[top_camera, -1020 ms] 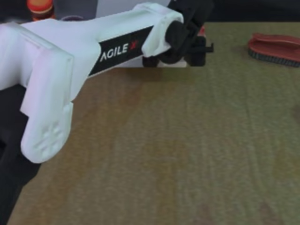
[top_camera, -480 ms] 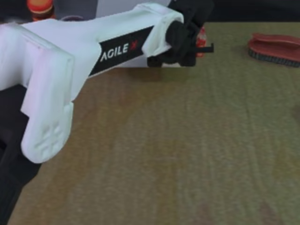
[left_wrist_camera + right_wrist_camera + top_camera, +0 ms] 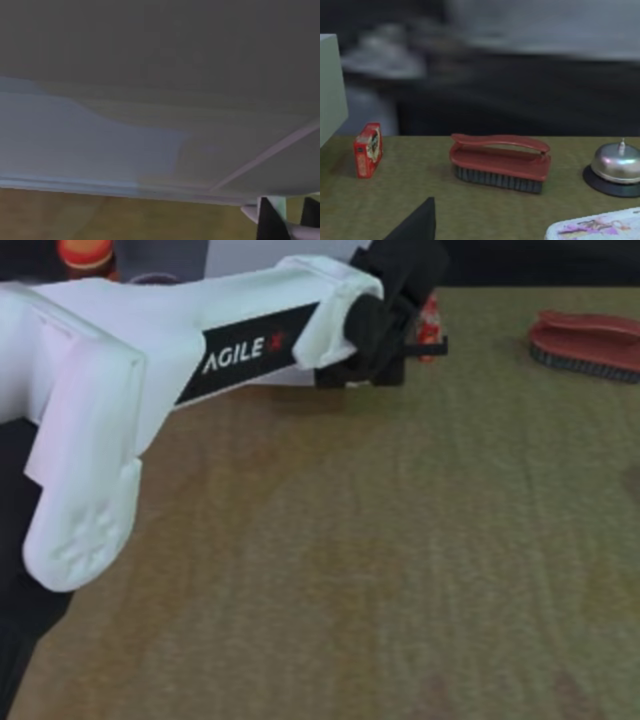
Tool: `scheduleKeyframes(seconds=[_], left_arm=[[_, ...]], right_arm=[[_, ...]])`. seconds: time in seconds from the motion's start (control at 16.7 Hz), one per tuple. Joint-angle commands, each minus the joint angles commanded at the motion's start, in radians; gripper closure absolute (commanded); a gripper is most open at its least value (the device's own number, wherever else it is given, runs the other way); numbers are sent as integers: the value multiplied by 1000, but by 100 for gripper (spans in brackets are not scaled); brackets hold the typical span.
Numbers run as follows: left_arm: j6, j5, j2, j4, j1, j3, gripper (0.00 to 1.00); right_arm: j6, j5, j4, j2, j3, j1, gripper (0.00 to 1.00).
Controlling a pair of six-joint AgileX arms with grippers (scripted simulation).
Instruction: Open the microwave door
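Observation:
The microwave (image 3: 250, 258) stands at the table's back edge, mostly hidden under my left arm. In the left wrist view the microwave door (image 3: 150, 60) fills the picture, its grey window skewed above a silver frame. The pale vertical handle (image 3: 274, 202) sits between the dark fingers (image 3: 270, 225) of my left gripper (image 3: 290, 210), which is shut on it. From above, the left gripper (image 3: 385, 340) is at the microwave's front right corner. My right gripper (image 3: 417, 222) shows only as a dark tip, parked off to the right, out of the top view.
A red brush (image 3: 585, 340) lies at the back right and a small red box (image 3: 430, 320) stands just right of the left gripper. A silver bell (image 3: 615, 167) and a white printed object (image 3: 595, 227) sit nearer the right arm. An orange jar (image 3: 85, 255) stands back left.
My left arm and gripper have swung leftward along the microwave's front, uncovering more of the small red box. The right arm has not moved.

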Motion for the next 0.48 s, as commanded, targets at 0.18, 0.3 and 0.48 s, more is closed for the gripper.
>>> scheduleKeyframes(seconds=[0.18,0.3,0.48], left_arm=[[-8,-6,-21,21,-1,-31,100],[-8,-6,-21,21,-1,-31,100],[-8,-6,-21,21,-1,-31,100]], right_arm=[[0,0,0,0,0,0,0],[0,0,0,0,0,0,0],[0,0,0,0,0,0,0]])
